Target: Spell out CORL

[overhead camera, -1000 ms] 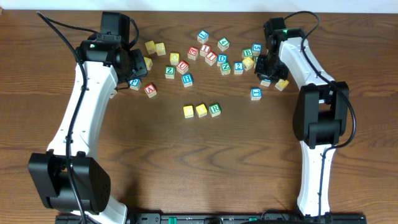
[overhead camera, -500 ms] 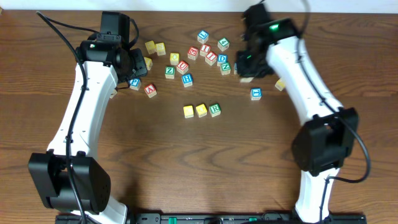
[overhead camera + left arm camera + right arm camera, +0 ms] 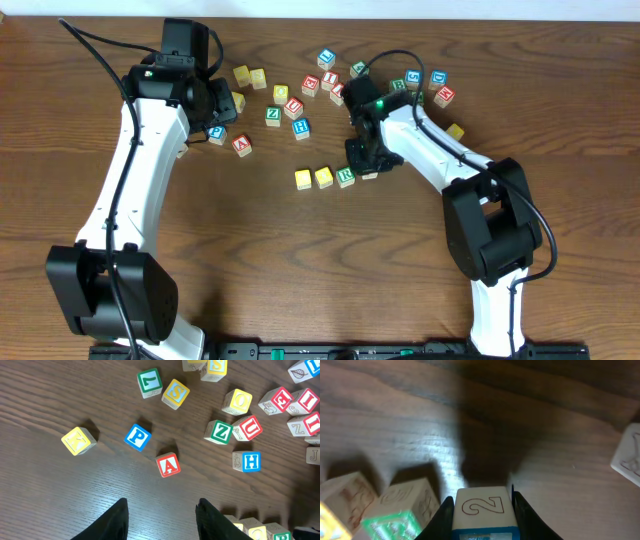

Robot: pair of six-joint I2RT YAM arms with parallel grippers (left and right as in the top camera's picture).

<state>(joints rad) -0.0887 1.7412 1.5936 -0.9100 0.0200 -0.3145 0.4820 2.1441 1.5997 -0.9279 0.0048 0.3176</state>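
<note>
From above, you had the right hand [image 3: 367, 165] just beside the green R cube [image 3: 345, 176], at the right end of the word, which ran left to right from the two yellow cubes [image 3: 313, 178]. The left hand [image 3: 218, 105] was well apart from it. In the left wrist view, that hand stood partly open and empty above the worktop [image 3: 60, 495]. In the right wrist view, the right hand was closed on a white cube [image 3: 482, 505] with a blue edge. I judge it was the L, just right of the R cube.
</note>
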